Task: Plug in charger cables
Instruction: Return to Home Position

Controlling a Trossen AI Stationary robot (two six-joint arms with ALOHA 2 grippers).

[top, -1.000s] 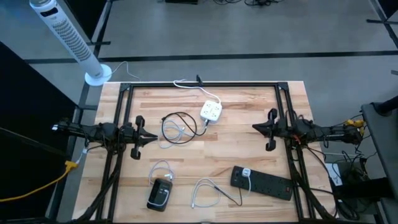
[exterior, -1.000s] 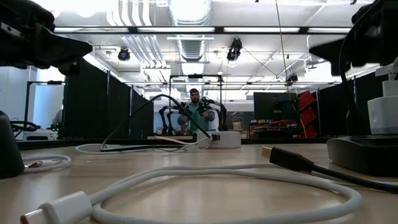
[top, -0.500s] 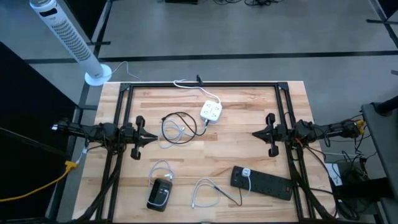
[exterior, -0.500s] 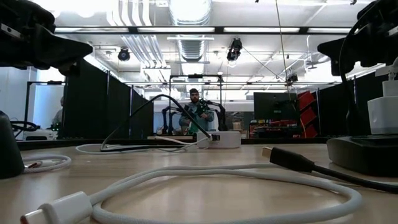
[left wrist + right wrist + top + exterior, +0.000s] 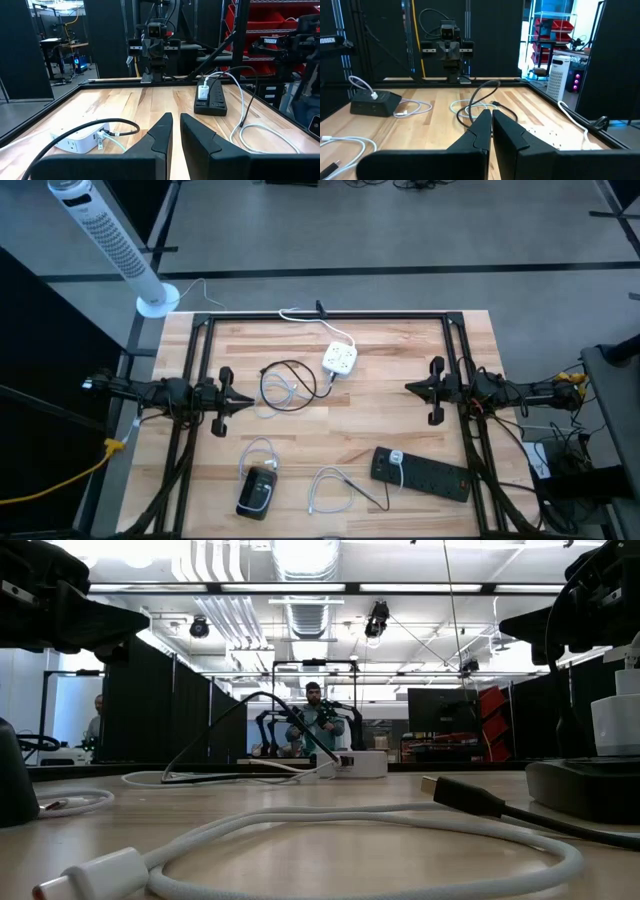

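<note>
Several charger cables lie loose on the wooden table. A black coil (image 5: pixel 285 370) with a white cable (image 5: pixel 285 392) inside it lies beside the white socket cube (image 5: pixel 339 360). A white cable (image 5: pixel 258 450) runs to a dark device (image 5: pixel 257 492). A white loop (image 5: pixel 325 485) and a thin black cable (image 5: pixel 366 492) lie near the power strip (image 5: pixel 425 473). My left gripper (image 5: pixel 250 400) hovers shut at the table's left side, its fingers (image 5: pixel 165 127) pointing right. My right gripper (image 5: pixel 407 388) hovers shut at the right side, pointing left (image 5: pixel 491 117). Neither touches a cable.
A white charger block (image 5: pixel 396 457) sits plugged into the power strip. The socket cube's thicker white cord (image 5: pixel 300 313) runs off the far edge. A black frame (image 5: pixel 320 314) borders the table. People show in the room beyond (image 5: pixel 315 725). A tower fan (image 5: pixel 110 240) stands on the floor.
My right gripper has drifted slightly toward the table's near edge and come back. The cables and my left arm have stayed where they were.
</note>
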